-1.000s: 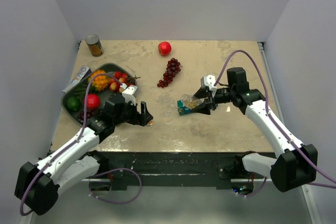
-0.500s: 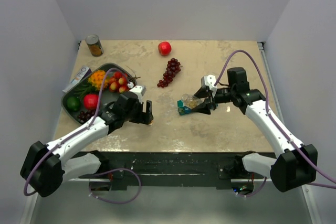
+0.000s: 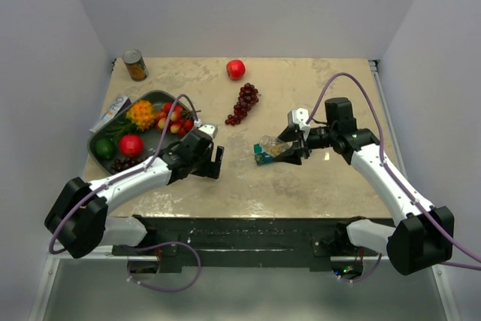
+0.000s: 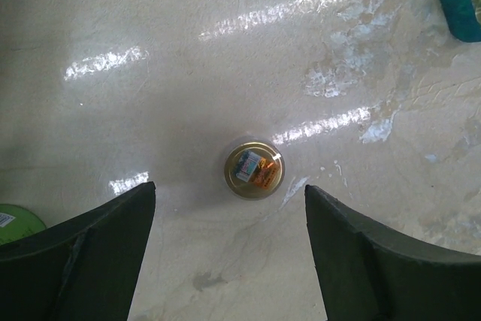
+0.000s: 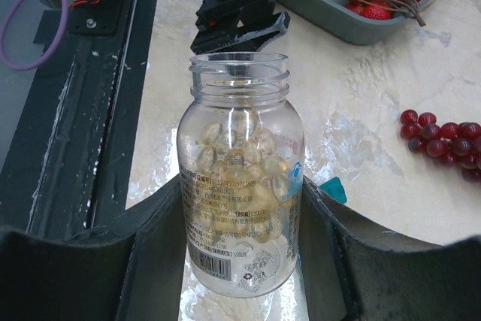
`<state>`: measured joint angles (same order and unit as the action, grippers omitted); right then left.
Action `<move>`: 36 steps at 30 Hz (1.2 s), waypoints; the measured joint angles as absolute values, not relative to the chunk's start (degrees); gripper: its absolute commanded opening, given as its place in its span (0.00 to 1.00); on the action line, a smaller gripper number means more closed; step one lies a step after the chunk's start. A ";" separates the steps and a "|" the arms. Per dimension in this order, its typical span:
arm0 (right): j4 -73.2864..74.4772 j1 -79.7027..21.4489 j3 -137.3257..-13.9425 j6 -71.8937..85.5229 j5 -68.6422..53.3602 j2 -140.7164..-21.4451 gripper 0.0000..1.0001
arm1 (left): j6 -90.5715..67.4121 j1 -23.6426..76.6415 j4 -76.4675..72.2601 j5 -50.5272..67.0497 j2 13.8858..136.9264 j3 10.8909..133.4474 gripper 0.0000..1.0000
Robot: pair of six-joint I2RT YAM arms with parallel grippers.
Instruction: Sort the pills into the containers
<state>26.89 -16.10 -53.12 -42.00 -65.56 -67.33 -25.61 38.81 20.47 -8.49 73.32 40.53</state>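
My right gripper (image 3: 284, 149) (image 5: 240, 186) is shut on a clear uncapped bottle (image 5: 242, 178) of pale yellow pills, also in the top view (image 3: 272, 145). It holds the bottle tilted just over the teal pill organiser (image 3: 261, 159), of which a corner shows beside the bottle (image 5: 335, 189). My left gripper (image 3: 216, 162) (image 4: 229, 189) is open and empty, low over the table left of the organiser. A gold bottle lid (image 4: 255, 170) lies on the table just ahead of its fingers. A teal corner of the organiser (image 4: 462, 7) shows at the upper right of the left wrist view.
A dark tray (image 3: 154, 98) of fruit stands at the left. Dark grapes (image 3: 243, 104), a red apple (image 3: 236, 69) and a tin can (image 3: 135, 65) lie farther back. A green round thing (image 4: 15, 221) shows at the left edge of the left wrist view.
My left gripper has moved down, closer to the table. The right arm and the bottle have not moved.
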 measured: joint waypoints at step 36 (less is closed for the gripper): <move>26.83 -15.94 -53.06 -42.02 -65.49 -67.35 0.00 | -24.51 43.27 21.76 -11.79 90.72 48.27 0.36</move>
<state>26.83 -15.94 -53.06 -42.02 -65.49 -67.35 -24.51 43.27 21.76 -11.79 90.72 48.27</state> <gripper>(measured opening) 0.543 0.477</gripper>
